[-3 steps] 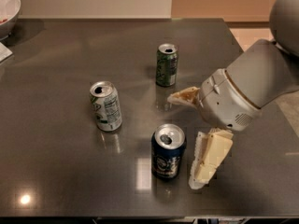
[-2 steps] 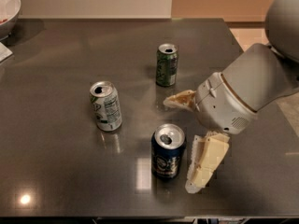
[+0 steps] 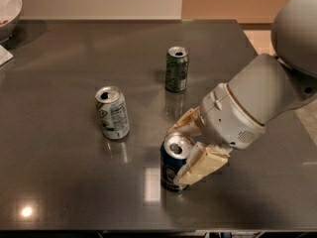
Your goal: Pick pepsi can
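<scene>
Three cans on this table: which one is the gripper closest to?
The dark blue pepsi can, at the front: the gripper is right at it. The dark green can and the white can stand farther back, well apart from it.

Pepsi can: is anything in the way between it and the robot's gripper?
No, nothing visible is. The gripper is right at the pepsi can, reaching in from the picture's right. The green can and the white can stand apart, farther back on the table.

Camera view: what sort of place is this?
Probably a kitchen or break room: a dark countertop holding opened soda cans, a white bowl at its far-left corner. The gripper is at the pepsi can.
</scene>
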Motion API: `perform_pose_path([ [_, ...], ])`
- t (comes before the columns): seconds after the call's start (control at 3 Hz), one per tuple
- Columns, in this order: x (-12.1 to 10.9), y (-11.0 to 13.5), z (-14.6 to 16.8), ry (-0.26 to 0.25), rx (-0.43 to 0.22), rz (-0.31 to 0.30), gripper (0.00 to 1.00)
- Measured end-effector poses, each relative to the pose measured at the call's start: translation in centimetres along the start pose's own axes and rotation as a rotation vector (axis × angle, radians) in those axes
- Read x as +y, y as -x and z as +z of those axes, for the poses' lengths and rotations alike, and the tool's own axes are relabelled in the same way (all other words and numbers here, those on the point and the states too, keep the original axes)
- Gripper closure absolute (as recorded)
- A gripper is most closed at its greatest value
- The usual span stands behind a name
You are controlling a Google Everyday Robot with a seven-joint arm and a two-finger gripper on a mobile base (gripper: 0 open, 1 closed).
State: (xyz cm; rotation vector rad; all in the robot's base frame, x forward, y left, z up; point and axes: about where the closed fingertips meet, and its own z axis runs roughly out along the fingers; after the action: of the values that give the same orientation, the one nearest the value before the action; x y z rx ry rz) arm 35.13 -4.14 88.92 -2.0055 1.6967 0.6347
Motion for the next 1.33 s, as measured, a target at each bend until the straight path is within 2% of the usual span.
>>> perform_pose_path([
  [0.67,-0.1,0.6,-1.1,-0.008,0.005,0.000,0.86],
  [1.0,-0.6,1.2,-3.8,-0.038,0.021,-0.010,1.00],
  [1.33,-1.1,2.1,-6.7,-0.062,0.029,-0.022,1.00],
])
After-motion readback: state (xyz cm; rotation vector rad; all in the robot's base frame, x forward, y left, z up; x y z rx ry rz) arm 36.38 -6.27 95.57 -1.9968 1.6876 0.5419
